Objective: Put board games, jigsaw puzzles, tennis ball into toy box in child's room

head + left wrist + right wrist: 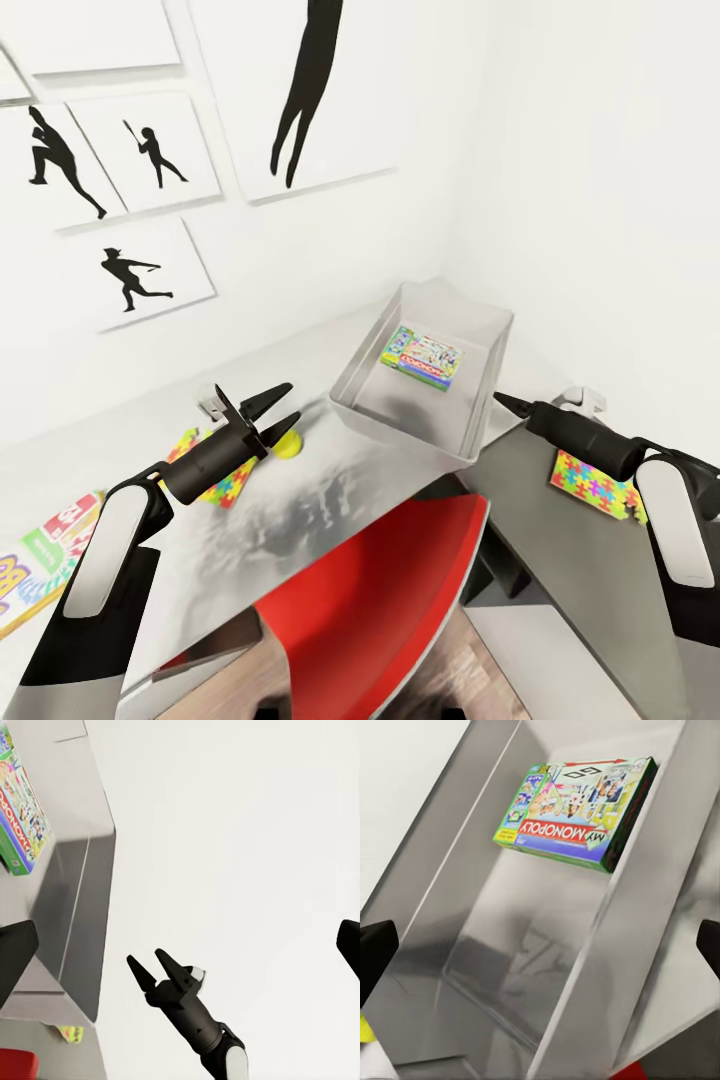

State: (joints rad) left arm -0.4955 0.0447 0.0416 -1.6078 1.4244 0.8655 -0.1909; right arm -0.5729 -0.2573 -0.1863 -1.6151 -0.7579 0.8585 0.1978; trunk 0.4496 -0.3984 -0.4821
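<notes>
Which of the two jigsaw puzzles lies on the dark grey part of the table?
The jigsaw puzzle beside the right arm lies on the dark grey section. The other puzzle, under the left gripper, lies on the pale marbled top.

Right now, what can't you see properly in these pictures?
- Colourful flat game box: head view, cut off by the left edge.
- Multicoloured jigsaw square: head view, partly covered by the black left gripper.
- Yellow-green tennis ball: head view, partly behind that gripper's fingers.
</notes>
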